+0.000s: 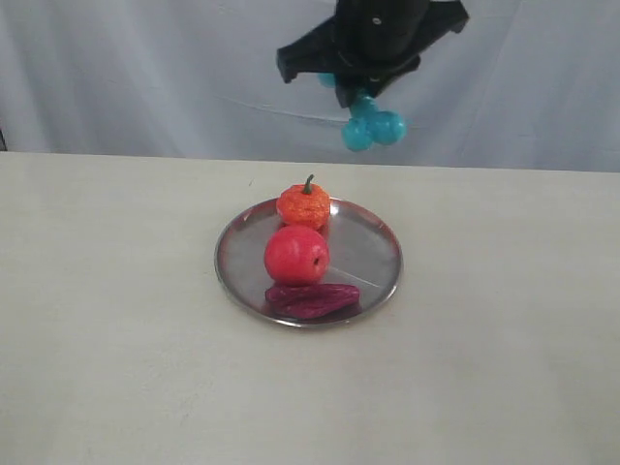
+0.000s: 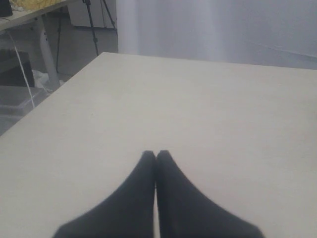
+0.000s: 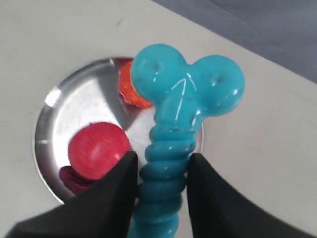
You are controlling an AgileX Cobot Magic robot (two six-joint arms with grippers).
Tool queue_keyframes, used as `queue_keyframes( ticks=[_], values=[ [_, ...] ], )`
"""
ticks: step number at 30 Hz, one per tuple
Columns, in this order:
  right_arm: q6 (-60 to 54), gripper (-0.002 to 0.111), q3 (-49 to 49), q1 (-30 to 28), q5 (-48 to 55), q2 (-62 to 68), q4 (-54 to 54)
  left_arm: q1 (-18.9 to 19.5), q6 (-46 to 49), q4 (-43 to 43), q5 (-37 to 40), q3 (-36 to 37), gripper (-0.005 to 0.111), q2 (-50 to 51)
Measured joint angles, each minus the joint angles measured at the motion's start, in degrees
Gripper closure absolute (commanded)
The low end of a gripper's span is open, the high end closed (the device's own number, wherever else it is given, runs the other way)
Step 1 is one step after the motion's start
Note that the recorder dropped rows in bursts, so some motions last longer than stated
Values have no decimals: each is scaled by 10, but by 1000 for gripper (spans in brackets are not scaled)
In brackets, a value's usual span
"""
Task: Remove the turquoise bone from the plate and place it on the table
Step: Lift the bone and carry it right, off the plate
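My right gripper (image 1: 360, 95) hangs high above the far rim of the plate (image 1: 373, 257), shut on the ribbed shaft of the turquoise bone (image 1: 371, 127), whose knobbed end points down. In the right wrist view the turquoise bone (image 3: 174, 124) sits between the black fingers (image 3: 119, 183), with the gripper (image 3: 162, 161) over the plate (image 3: 74, 104) below. The table (image 1: 116, 291) spreads cream-beige around the plate. My left gripper (image 2: 156, 154) is shut with nothing in it, over bare table (image 2: 198, 109); it is out of the exterior view.
On the plate lie an orange pumpkin-like toy (image 1: 303, 205), a red apple (image 1: 296, 255) and a dark purple piece (image 1: 312, 299). A grey curtain (image 1: 145, 68) hangs behind the table's far edge. Tripod legs and shelving (image 2: 29, 49) stand beyond the table's left edge.
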Motion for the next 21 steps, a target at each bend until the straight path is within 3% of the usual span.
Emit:
queue_keyframes(
  ticks=[10, 16, 21],
  values=[
    [-3, 109, 308, -140, -193, -168, 58, 0, 0, 0, 0, 0, 107, 0],
    [-82, 109, 403, -256, -231, -178, 183, 0, 0, 0, 0, 0, 107, 0],
    [-91, 109, 459, -284, -269, -177, 217, 0, 0, 0, 0, 0, 107, 0]
  ],
)
